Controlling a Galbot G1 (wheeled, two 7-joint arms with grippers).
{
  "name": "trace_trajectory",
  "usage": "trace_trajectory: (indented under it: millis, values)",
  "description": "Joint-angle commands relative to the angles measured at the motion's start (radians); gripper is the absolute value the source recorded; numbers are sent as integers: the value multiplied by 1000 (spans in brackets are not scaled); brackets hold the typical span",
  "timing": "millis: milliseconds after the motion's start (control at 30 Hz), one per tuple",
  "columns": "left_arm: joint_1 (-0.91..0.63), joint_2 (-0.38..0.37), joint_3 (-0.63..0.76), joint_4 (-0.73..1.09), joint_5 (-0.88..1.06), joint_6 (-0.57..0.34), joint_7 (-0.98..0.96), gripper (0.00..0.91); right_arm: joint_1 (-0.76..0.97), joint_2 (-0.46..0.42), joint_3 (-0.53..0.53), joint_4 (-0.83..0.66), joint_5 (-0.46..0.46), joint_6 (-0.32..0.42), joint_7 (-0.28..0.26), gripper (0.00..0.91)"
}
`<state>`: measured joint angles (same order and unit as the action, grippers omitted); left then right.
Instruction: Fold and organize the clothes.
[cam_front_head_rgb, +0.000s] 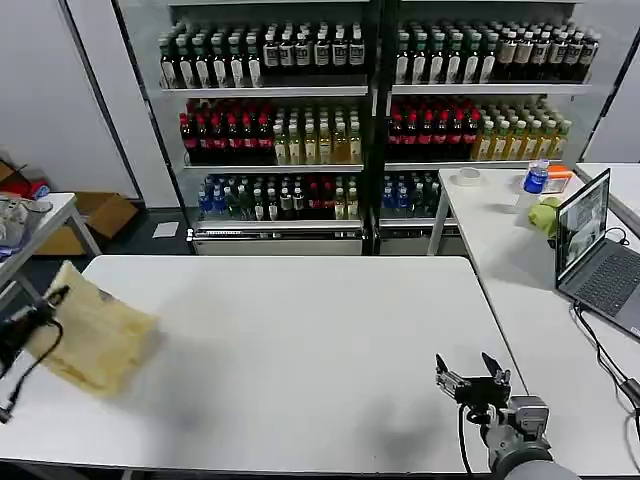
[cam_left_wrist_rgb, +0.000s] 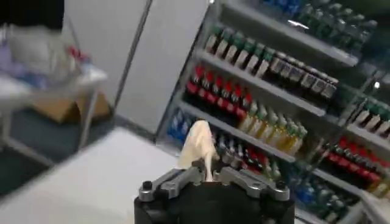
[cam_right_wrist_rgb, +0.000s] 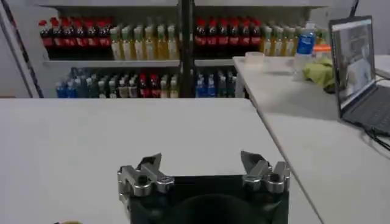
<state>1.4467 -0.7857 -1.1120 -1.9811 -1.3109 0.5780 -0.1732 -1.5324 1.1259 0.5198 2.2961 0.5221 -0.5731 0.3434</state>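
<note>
The left gripper (cam_front_head_rgb: 48, 300) pinches the folded T-shirt (cam_front_head_rgb: 95, 335) at the table (cam_front_head_rgb: 300, 340) edge (likely to set it aside). The right gripper (cam_front_head_rgb: 472, 378) waits, jaws wide, out of the way.

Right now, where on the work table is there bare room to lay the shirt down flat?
The white table is bare across its middle and far edge, from the folded T-shirt to the right pincer. The left pincer is shut on the shirt at the left edge. The laptop side table is taken.
</note>
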Motion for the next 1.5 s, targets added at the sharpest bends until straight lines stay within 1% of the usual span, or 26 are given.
trace_trajectory:
  millis: [33,67,100,133,167,200,267,300,400,567,667,767,1033,1200,1333,1367,1400,1433,1500]
  values:
    - [100,50,258,-120,563,-49,72,10,10,9,-7,4,-8,4,-2,907]
    - [98,18,360,-89,673,-78,69,10,5,10,-5,6,-13,5,-3,907]
    - [92,-5,426,-78,740,-93,63,10,2,9,-4,7,-14,6,-3,907]
    - [79,-43,509,-37,864,-124,52,10,-5,9,1,10,-19,7,-4,907]
    - [72,-64,567,-24,925,-131,32,10,-10,8,5,11,-19,7,-4,907]
    - [63,-96,594,-28,963,-131,16,10,-14,7,12,13,-19,7,-4,907]
    - [56,-138,660,-65,1015,-124,-12,20,-20,5,21,13,-19,7,-3,907]
    - [54,-159,693,-84,1054,-121,-30,10,-23,5,25,12,-19,7,-2,907]
    - [77,-200,749,-153,1162,-116,-64,10,-31,6,33,14,-20,7,-2,907]
    - [139,-219,774,-250,1188,-65,-113,10,-34,14,36,9,-26,6,-1,907]
    - [128,-245,811,-248,1187,-18,-148,10,-31,19,33,5,-29,6,0,907]
    - [81,-280,853,-211,1162,-2,-191,10,-30,20,31,5,-31,4,1,907]
    - [-132,-369,950,-140,958,-2,-260,10,-31,16,35,1,-30,2,2,907]
    - [-239,-426,994,-26,895,-22,-280,10,-28,18,30,-2,-32,1,2,907]
    - [-305,-481,1025,58,894,-48,-283,20,-26,18,27,-5,-33,1,2,907]
    - [-313,-489,1029,73,902,-58,-282,111,-26,18,27,-6,-34,4,2,907]
    - [-317,-497,1030,82,905,-64,-282,907,-26,17,27,-6,-35,6,2,907]
    - [-318,-502,1027,83,901,-70,-280,907,-26,17,27,-5,-35,8,1,907]
    - [-314,-503,1019,80,900,-123,-260,907,-27,14,28,-3,-36,21,-7,907]
